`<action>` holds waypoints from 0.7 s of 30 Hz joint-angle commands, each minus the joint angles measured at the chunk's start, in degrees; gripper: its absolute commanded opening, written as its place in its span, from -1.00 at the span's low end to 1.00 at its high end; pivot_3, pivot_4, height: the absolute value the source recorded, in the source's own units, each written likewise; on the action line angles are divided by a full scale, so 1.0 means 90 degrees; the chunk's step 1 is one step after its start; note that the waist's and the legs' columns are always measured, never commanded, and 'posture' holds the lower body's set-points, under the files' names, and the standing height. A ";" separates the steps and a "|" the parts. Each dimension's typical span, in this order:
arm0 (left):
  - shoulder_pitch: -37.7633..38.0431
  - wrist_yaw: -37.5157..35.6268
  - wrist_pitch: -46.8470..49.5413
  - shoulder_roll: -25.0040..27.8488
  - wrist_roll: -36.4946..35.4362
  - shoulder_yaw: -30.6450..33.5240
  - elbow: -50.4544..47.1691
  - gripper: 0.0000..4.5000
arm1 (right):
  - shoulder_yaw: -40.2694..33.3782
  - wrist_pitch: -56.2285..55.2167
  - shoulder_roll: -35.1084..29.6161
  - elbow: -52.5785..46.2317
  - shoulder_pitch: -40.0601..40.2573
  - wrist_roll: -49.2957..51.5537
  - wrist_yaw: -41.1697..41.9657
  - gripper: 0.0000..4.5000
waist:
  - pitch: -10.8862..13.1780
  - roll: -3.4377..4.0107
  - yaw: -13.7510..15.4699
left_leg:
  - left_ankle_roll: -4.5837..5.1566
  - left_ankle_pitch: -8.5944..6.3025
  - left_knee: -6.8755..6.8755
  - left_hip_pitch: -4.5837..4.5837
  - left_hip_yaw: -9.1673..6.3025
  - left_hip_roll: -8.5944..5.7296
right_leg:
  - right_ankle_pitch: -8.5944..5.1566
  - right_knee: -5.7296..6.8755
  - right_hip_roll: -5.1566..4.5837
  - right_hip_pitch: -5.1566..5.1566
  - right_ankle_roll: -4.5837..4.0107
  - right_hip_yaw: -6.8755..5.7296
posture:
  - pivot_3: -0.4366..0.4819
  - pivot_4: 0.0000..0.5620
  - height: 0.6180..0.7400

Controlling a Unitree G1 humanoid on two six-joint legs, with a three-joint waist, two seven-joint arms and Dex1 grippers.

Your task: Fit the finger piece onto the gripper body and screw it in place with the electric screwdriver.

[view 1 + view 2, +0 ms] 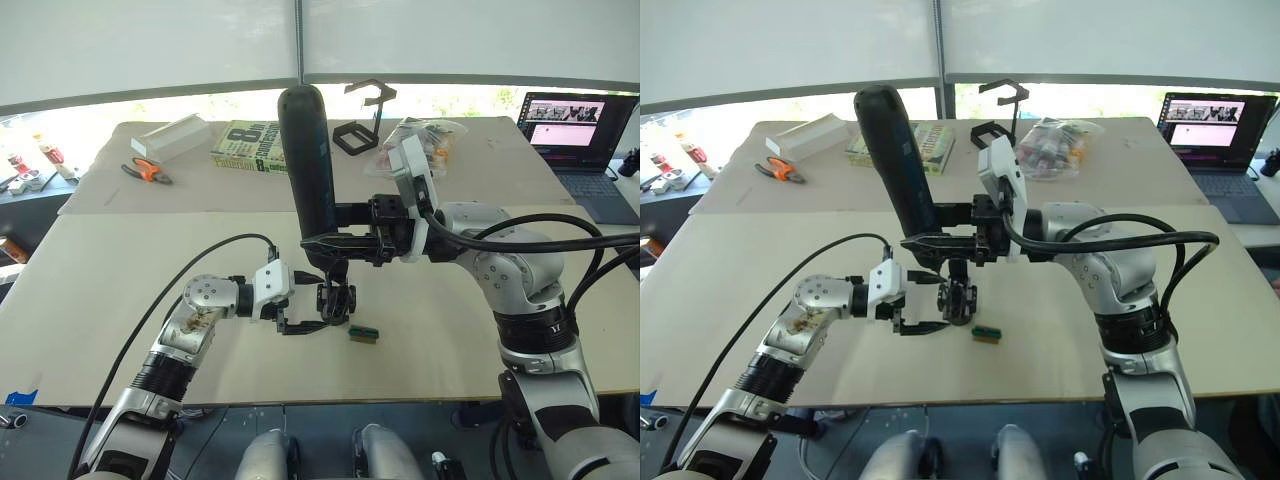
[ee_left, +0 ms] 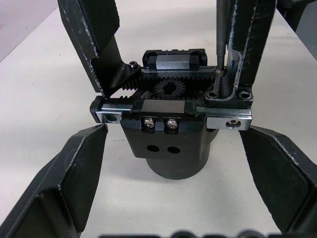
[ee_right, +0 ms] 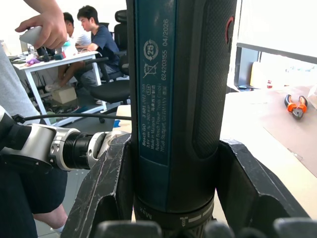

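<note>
The gripper body (image 2: pixel 168 134) stands on its round base on the table, also seen from the head camera (image 1: pixel 337 303). One pointed black finger (image 2: pixel 99 39) rises from one of its carriages. The finger piece (image 2: pixel 250 44) sits on the other carriage. My left gripper (image 1: pixel 320 300) is open, and its fingers (image 2: pixel 74 173) flank the body without touching it. My right gripper (image 1: pixel 325 243) is shut on the electric screwdriver (image 1: pixel 308 160), held nearly upright above the body. Its thin bit (image 2: pixel 221 34) rests on a screw at the finger piece's foot.
A small green-and-brown block (image 1: pixel 362 334) lies just right of the body. At the back of the table are a white box (image 1: pixel 172 137), orange pliers (image 1: pixel 147 171), a book (image 1: pixel 245 145), a black wire-frame stand (image 1: pixel 362 120), a bag of parts (image 1: pixel 430 138) and a laptop (image 1: pixel 580 135). People (image 3: pixel 94 34) sit beyond the table.
</note>
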 commanded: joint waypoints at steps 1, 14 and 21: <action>-0.0091 0.0014 -0.0079 -0.0014 -0.0055 0.0038 -0.0126 1.00 | -0.0127 -0.0249 0.0076 -0.0144 -0.0188 0.0038 0.0038 -0.15 | 0.0000 0.0000 0.0000 | 0.0000 0.0000 0.0000 0.0000 0.0000 0.0000 | 0.0000 0.0000 0.0000 0.0000 0.0000 0.0000 | -0.05 -0.47 1.00; -0.0084 0.0044 -0.0091 -0.0021 -0.0052 0.0048 -0.0119 1.00 | -0.0089 -0.0365 0.0159 0.0004 -0.0263 -0.0125 0.0155 -0.15 | 0.0000 0.0000 -0.0001 | 0.0000 0.0000 0.0001 0.0000 0.0000 -0.0001 | 0.0000 0.0001 0.0002 0.0000 0.0000 0.0000 | -0.05 -0.47 1.00; -0.0110 0.0045 -0.0109 -0.0026 -0.0050 0.0055 -0.0077 1.00 | -0.0078 -0.0427 0.0107 0.0001 -0.0186 -0.0244 0.0277 -0.15 | 0.0000 0.0000 0.0000 | 0.0000 0.0000 0.0001 0.0000 0.0000 -0.0001 | 0.0000 0.0001 0.0002 0.0000 0.0000 -0.0001 | -0.05 -0.47 1.00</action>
